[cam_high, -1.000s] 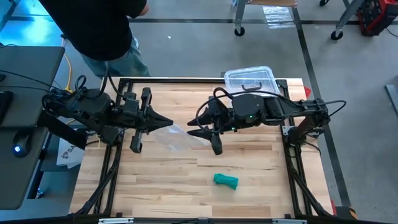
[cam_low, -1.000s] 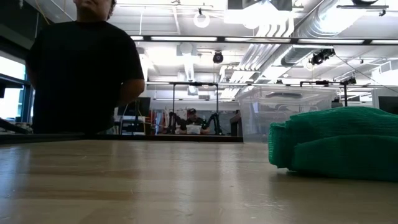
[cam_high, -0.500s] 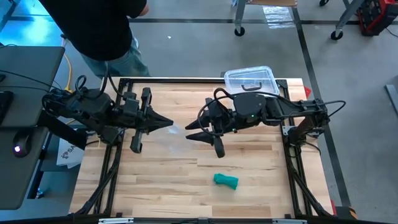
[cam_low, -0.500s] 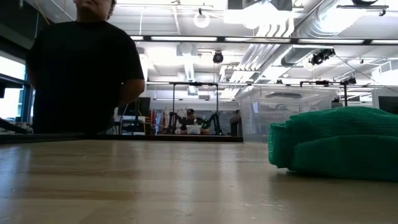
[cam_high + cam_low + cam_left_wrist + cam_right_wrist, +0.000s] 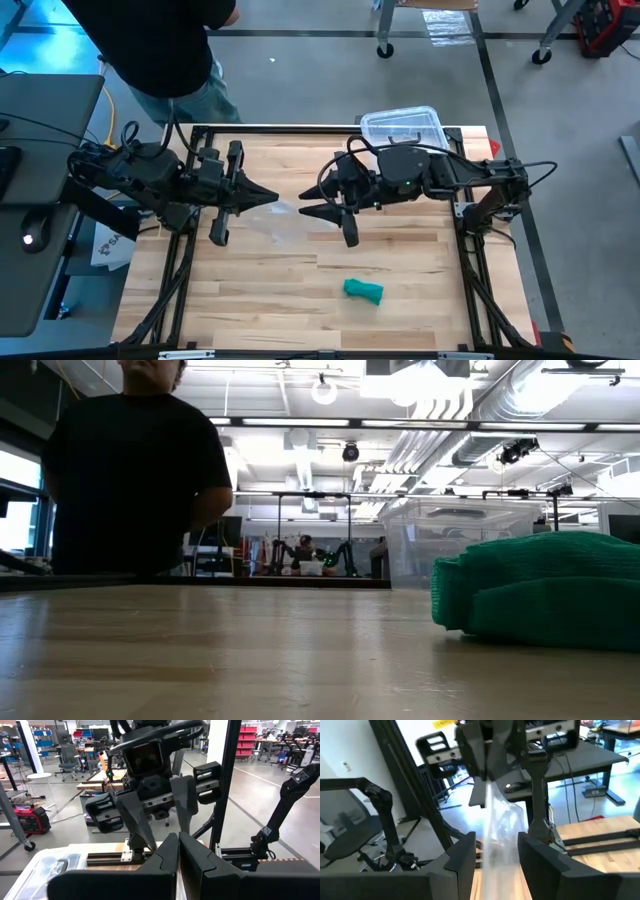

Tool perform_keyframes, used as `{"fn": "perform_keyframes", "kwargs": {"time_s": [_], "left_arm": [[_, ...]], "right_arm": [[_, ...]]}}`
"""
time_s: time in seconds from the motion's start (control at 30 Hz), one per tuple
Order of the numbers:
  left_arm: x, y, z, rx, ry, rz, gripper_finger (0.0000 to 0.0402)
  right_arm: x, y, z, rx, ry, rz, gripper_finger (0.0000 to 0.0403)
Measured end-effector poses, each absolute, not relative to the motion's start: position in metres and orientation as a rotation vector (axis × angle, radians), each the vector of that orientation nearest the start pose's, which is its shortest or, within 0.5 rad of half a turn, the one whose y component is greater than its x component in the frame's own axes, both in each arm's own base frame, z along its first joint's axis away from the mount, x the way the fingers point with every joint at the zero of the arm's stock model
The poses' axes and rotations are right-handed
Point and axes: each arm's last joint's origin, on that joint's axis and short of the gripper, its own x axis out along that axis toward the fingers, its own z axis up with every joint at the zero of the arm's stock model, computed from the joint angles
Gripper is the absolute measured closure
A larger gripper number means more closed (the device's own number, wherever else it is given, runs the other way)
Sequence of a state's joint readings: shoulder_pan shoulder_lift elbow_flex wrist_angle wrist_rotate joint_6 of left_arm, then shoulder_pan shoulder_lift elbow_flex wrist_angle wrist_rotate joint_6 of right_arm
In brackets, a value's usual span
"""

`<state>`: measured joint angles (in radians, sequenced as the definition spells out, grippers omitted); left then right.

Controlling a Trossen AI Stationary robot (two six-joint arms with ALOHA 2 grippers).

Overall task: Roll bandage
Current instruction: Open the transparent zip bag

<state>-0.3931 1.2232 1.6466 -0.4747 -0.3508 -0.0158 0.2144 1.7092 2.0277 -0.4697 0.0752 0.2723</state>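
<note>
The green bandage [image 5: 363, 290], a small roll, lies on its side on the wooden table near the front edge; it looms at the right of the low view [image 5: 540, 590]. No gripper touches it. High above the table's middle, my left gripper [image 5: 272, 195] is shut on a clear plastic bag [image 5: 505, 822]. My right gripper [image 5: 306, 208] faces it from the table's right. Its fingers [image 5: 462, 855] are open, with the bag showing between them. My left gripper pinches the clear bag's top edge [image 5: 489, 790] between its shut fingers, which lie level and come from the table's left. The bag hangs slack below them. My right gripper stands around the hanging bag; whether its fingers touch it I cannot tell.
A clear plastic box [image 5: 400, 125] with a black handle sits at the table's far edge, right of centre. A person in a dark top [image 5: 160, 50] stands beyond the far left corner. Bare wood lies between the arms and the bandage.
</note>
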Motion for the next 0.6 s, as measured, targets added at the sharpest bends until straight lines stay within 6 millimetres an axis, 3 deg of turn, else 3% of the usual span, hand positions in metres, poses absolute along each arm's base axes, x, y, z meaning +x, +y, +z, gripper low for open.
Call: {"fn": "perform_keyframes", "kwargs": {"time_s": [0.6], "left_arm": [[0.2103, -0.0765, 0.5022, -0.005, 0.049, -0.042, 0.0401]], "right_arm": [[0.3628, 0.0719, 0.4753, 0.271, 0.211, 0.015, 0.0266]]}}
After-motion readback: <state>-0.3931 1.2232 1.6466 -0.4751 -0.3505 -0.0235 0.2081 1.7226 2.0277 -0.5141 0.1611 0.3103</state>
